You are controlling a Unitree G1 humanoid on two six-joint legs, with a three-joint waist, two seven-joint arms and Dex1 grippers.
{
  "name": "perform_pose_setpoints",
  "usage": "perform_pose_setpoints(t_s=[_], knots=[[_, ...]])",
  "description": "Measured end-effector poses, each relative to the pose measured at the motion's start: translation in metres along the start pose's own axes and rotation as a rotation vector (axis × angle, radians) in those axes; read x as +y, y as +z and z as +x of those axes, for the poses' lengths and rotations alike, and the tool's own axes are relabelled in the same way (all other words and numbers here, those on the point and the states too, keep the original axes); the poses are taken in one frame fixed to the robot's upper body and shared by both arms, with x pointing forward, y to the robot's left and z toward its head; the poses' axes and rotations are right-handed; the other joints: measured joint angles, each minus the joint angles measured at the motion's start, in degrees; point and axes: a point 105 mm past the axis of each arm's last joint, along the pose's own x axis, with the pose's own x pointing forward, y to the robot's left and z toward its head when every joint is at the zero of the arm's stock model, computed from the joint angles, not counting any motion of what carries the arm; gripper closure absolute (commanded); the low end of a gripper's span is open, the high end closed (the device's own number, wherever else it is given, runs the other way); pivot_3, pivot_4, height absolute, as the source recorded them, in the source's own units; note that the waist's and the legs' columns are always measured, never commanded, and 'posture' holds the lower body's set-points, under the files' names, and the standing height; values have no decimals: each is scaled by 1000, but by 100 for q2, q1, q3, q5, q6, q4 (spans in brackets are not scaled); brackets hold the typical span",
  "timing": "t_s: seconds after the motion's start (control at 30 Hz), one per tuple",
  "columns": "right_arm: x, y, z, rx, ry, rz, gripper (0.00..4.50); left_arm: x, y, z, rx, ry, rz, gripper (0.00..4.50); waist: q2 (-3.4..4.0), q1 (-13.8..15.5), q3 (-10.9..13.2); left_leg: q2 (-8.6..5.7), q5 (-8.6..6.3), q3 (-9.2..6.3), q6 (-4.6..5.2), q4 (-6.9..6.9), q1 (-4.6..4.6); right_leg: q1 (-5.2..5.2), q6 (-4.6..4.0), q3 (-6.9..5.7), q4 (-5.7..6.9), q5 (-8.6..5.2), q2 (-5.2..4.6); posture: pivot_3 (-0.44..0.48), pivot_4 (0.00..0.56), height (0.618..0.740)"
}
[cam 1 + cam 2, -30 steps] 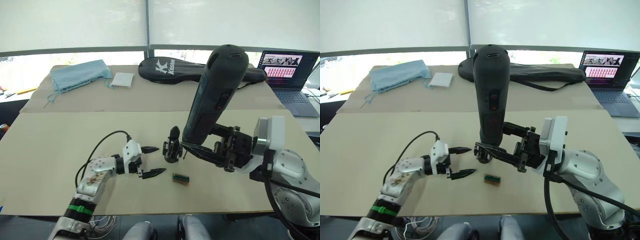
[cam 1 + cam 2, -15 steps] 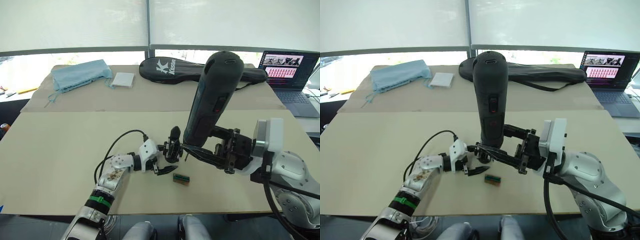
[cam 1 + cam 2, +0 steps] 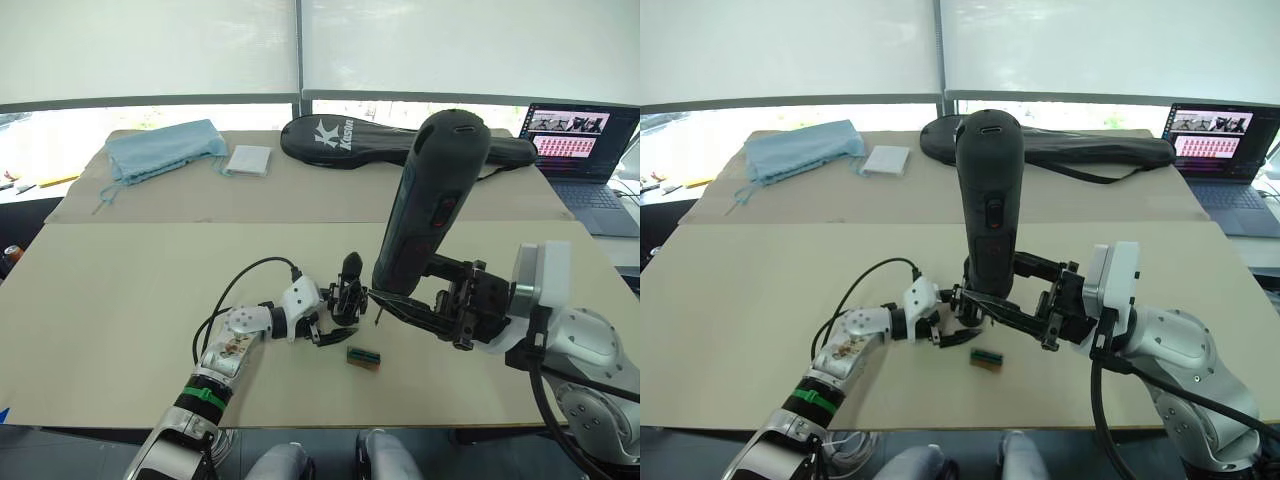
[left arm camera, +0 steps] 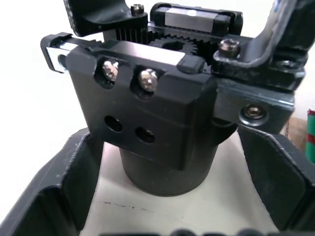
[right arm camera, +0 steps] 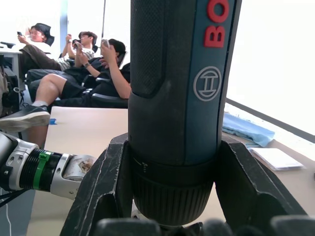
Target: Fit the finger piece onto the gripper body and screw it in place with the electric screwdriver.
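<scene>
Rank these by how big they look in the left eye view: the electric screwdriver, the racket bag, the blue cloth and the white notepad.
1. Electric screwdriver, though it sits nearest the camera, so its lead over the bag is unsure.
2. Racket bag.
3. Blue cloth.
4. White notepad.

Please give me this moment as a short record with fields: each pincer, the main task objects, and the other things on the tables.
left pincer: open, its fingers on either side of the gripper body
gripper body: standing on the near table, one pointed finger up
right pincer: shut on the electric screwdriver
electric screwdriver: held upright, slightly tilted, lower end just right of the gripper body
small green block: lies on the table in front of the gripper body
far table: blue cloth, white pad, black racket bag
white desk on the right: open laptop
</scene>
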Motion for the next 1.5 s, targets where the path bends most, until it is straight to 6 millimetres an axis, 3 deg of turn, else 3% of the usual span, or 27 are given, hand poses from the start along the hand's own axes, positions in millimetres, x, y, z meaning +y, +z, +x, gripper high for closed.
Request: perform_pose_setpoints(t_s=[0.07,0.53,0.83,0.87,0.97,1.13,1.33,1.5], knots=[[0,0,0,1,0,1,2574,2,0,-1,6,-4,1,2199,0,-12,0,0,1,0,-2,0,1,0,0,1,2,0,0,0,150,740],[0,0,-1,10,6,-5,2574,12,0,-7,23,-199,99,2212,-1,-72,0,1,1,0,-2,0,-2,-2,0,-3,-1,0,0,0,150,740],[1,0,-2,17,6,-6,2574,15,-1,-2,-3,-213,90,2212,-2,-50,0,0,1,0,0,7,-2,2,0,-2,0,0,-2,0,150,740],[1,0,-2,17,5,-6,2574,16,-1,-2,-5,-206,88,1177,-2,-49,0,0,1,0,0,7,-2,2,0,-1,1,0,-2,0,150,740],[1,0,-2,17,4,-5,2574,19,-1,-2,-8,-184,83,50,-2,-49,0,1,1,0,0,9,-2,2,0,-1,4,0,-1,0,150,740],[2,0,-2,18,6,-3,2574,19,-1,-6,-20,-156,80,50,-2,-66,0,1,1,0,0,8,-2,0,0,0,4,0,0,0,150,740],[2,0,-2,20,11,-1,2574,17,-6,-31,-17,-81,35,50,-1,-107,0,5,1,0,-1,5,-2,-5,-1,3,6,0,3,0,150,740],[3,0,-2,20,12,-1,2574,5,-5,-35,-21,-38,-21,50,-2,-73,0,2,-1,0,2,6,-4,-4,0,1,2,0,2,0,150,740]])
